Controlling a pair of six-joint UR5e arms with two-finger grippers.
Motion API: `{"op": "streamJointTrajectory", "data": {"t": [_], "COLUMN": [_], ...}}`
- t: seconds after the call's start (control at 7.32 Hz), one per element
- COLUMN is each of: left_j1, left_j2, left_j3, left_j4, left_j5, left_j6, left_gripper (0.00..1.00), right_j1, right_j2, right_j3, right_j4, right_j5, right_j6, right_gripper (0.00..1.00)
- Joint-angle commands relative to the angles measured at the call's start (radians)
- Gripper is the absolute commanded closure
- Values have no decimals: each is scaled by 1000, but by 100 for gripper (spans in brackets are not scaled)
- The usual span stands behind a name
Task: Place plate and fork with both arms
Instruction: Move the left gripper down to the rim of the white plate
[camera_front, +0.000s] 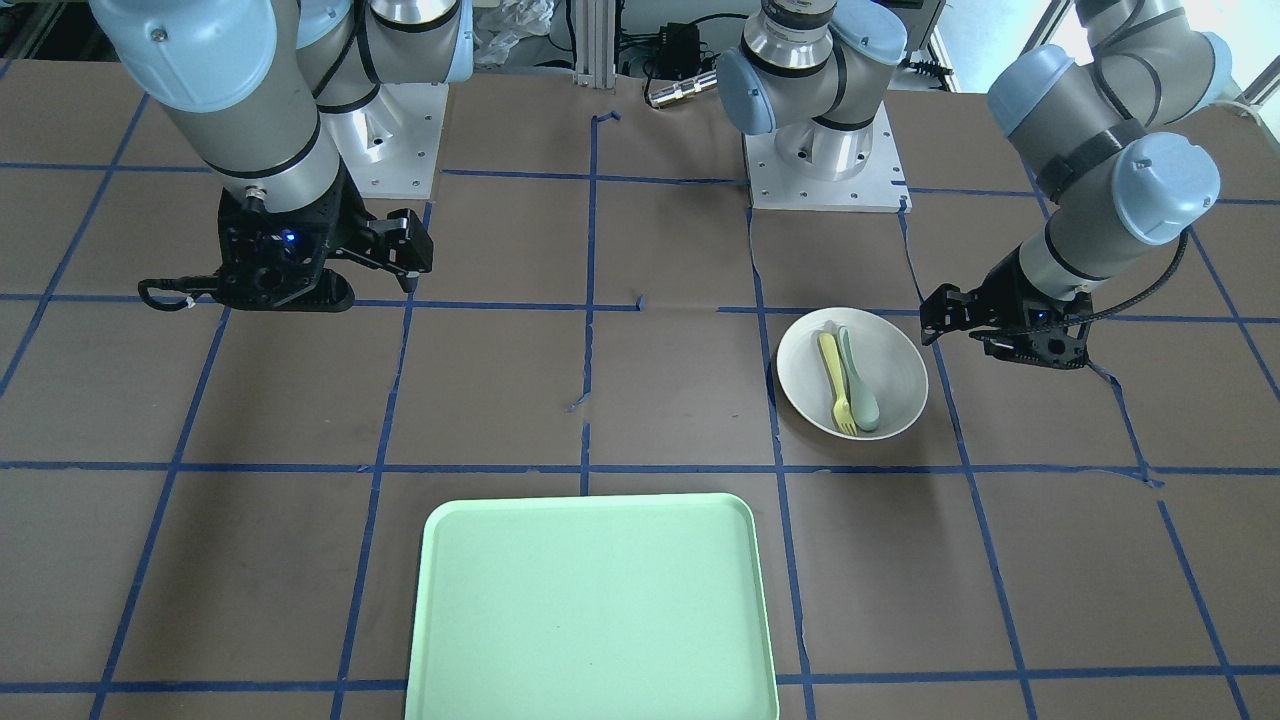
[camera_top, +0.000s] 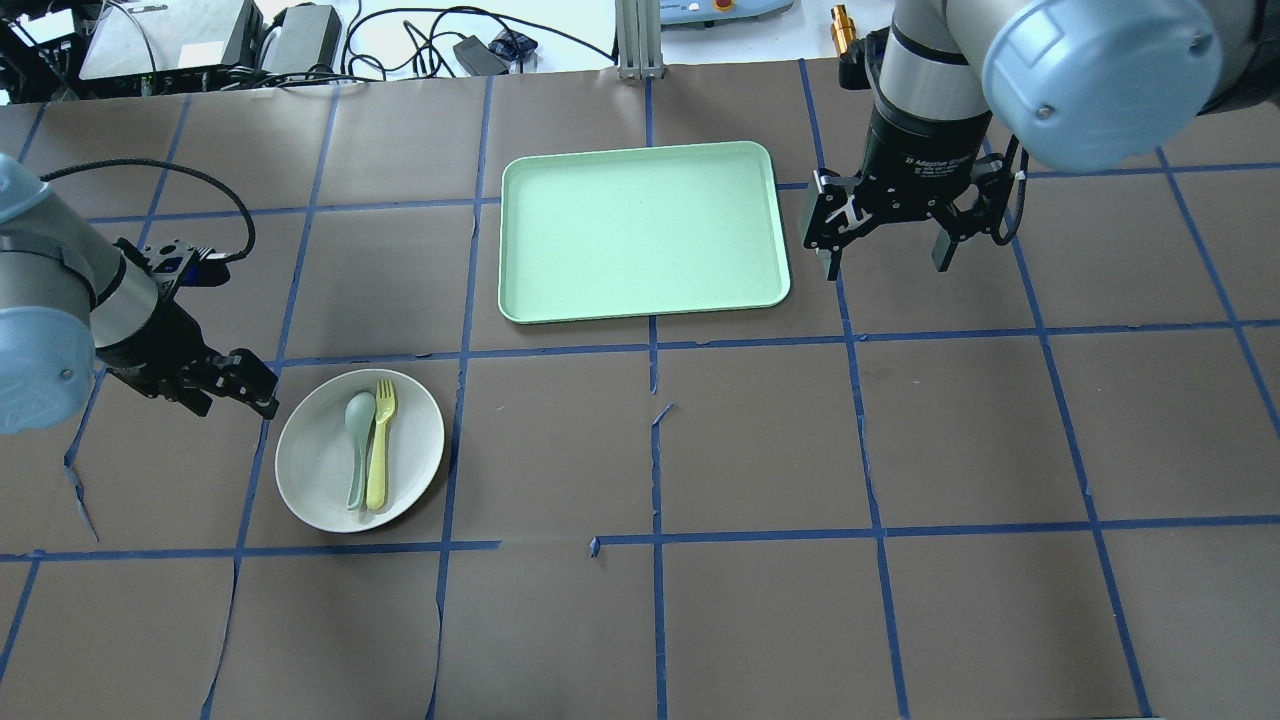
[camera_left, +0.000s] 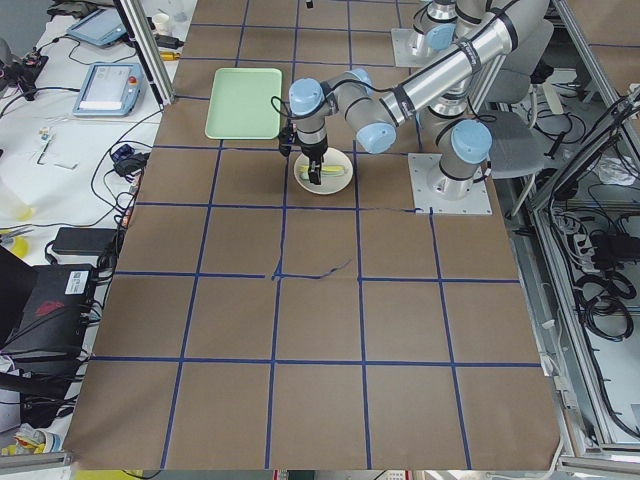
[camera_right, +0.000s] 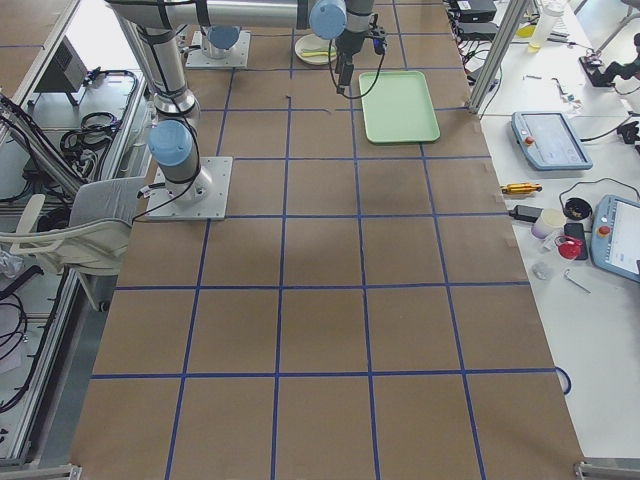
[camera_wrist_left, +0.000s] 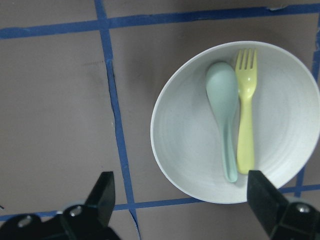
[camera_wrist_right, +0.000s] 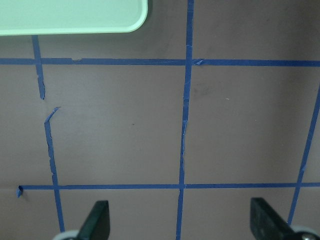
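The off-white plate (camera_top: 315, 470) sits on the table at the left of the overhead view, and it also shows in the front view (camera_front: 897, 362) and the left wrist view (camera_wrist_left: 285, 125). The pale-yellow fork (camera_top: 379, 445) (camera_wrist_left: 245, 115) lies in it next to a grey-green spoon (camera_top: 357, 440) (camera_wrist_left: 225, 110). My left gripper (camera_top: 240, 385) (camera_wrist_left: 182, 200) is open and empty, just beside the plate's rim. My right gripper (camera_top: 887, 258) (camera_wrist_right: 181, 222) is open and empty, over bare table to the right of the tray.
A pale-green rectangular tray (camera_top: 640, 230) (camera_front: 590, 600) lies at the table's far middle, with nothing on it. Its corner shows in the right wrist view (camera_wrist_right: 70, 15). Blue tape lines grid the brown table cover.
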Motion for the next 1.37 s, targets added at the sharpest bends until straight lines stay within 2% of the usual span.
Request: {"op": "streamJointTrajectory", "data": {"t": [0.0, 0.55, 0.82, 0.96, 1.09, 1.23], "left_j1": [34, 37, 36, 37, 36, 36], "left_j2": [-76, -182, -215, -223, -225, -226], "left_j3": [-31, -30, -25, -25, -22, -21], "left_j4": [17, 56, 66, 67, 67, 69], "left_j5": [-60, -51, -51, -50, -50, -57], "left_j6": [85, 99, 100, 100, 100, 93], "left_gripper": [24, 29, 34, 44, 78, 100], "right_j1": [0, 0, 0, 0, 0, 0], "right_j2": [2, 4, 7, 8, 8, 8], "right_j3": [1, 1, 1, 1, 0, 0], "right_j4": [-2, -5, -8, -8, -9, -9], "right_j5": [0, 0, 0, 0, 0, 0], "right_j6": [0, 0, 2, 0, 0, 0], "right_gripper": [0, 0, 0, 0, 0, 0]}}
